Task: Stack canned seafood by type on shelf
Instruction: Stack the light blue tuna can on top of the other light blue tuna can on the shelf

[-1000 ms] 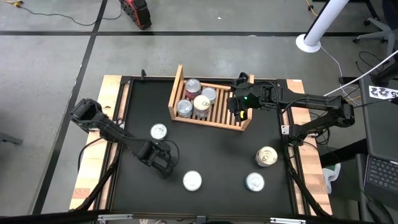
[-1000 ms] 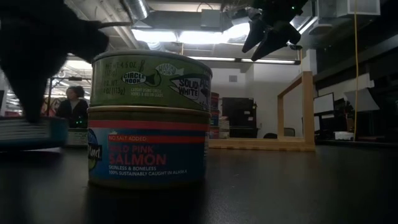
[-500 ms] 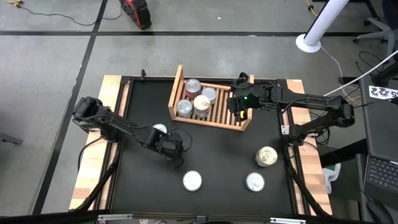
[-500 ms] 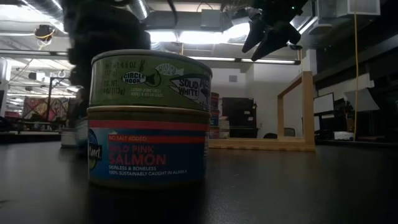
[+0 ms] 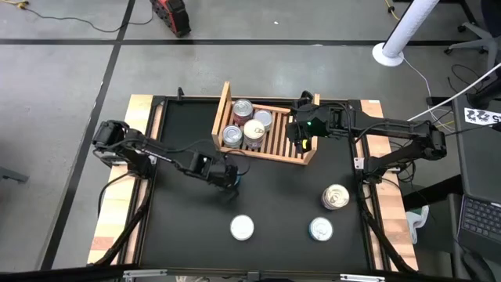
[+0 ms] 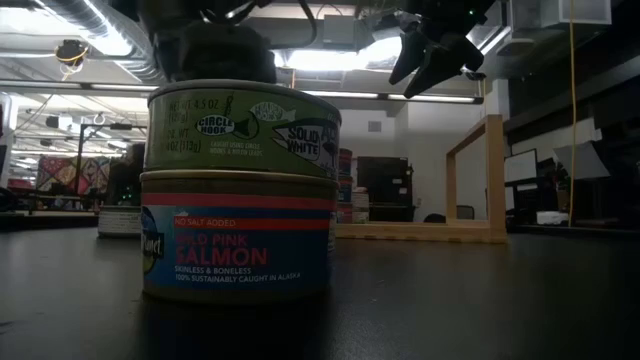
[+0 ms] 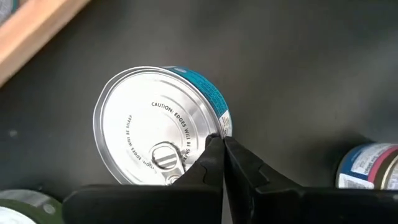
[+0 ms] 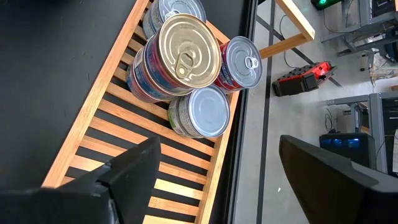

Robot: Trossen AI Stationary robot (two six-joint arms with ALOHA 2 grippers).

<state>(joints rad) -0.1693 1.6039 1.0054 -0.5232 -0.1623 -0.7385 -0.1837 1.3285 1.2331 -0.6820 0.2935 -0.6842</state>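
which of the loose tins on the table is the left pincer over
The teal-sided tin nearest the shelf; the shut left pincer is holding it by its rim, off the table. Of the other loose tins, a green-sided one lies farther back on the left; the rest lie nearer the table's front.

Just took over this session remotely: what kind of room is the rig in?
Probably a lab or workshop, not a shop: bare concrete floor around the table, exposed ceiling ducts, and office chairs nearby.

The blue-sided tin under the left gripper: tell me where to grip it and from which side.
The blue-sided tin is already gripped. It hangs tilted from the left gripper, off the table. The left gripper is shut on its rim.
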